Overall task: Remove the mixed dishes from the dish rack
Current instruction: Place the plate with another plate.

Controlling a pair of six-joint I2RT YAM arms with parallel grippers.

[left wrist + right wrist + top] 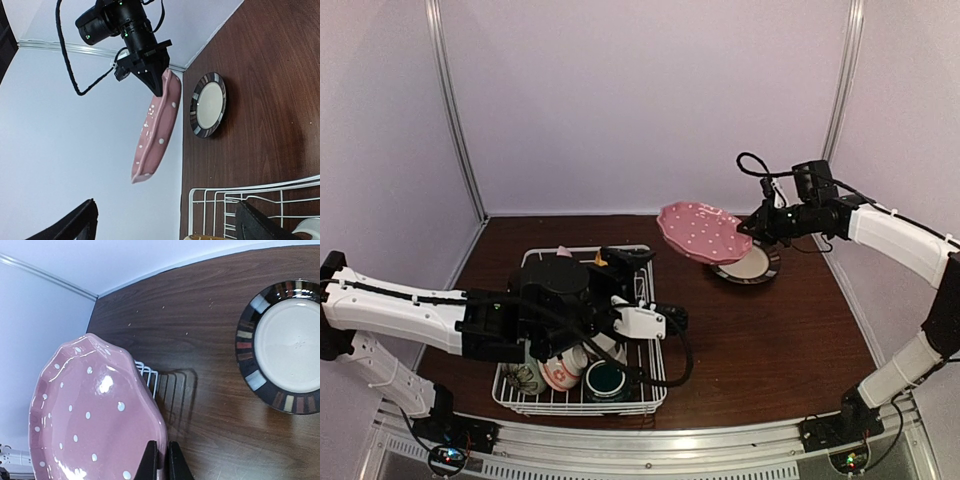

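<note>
Centre-right, the right gripper (752,228) pinches the dotted plate (700,232) by its rim (airborne); lower left, the left gripper (628,260) gapes empty over the rack (535,405).

Raised plate (703,231) right of rack (570,407), perhaps behind.

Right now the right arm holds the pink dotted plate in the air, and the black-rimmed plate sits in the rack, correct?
No: the black-rimmed plate lies on the table, as the top view shows. The pink dotted plate is held aloft.
</note>
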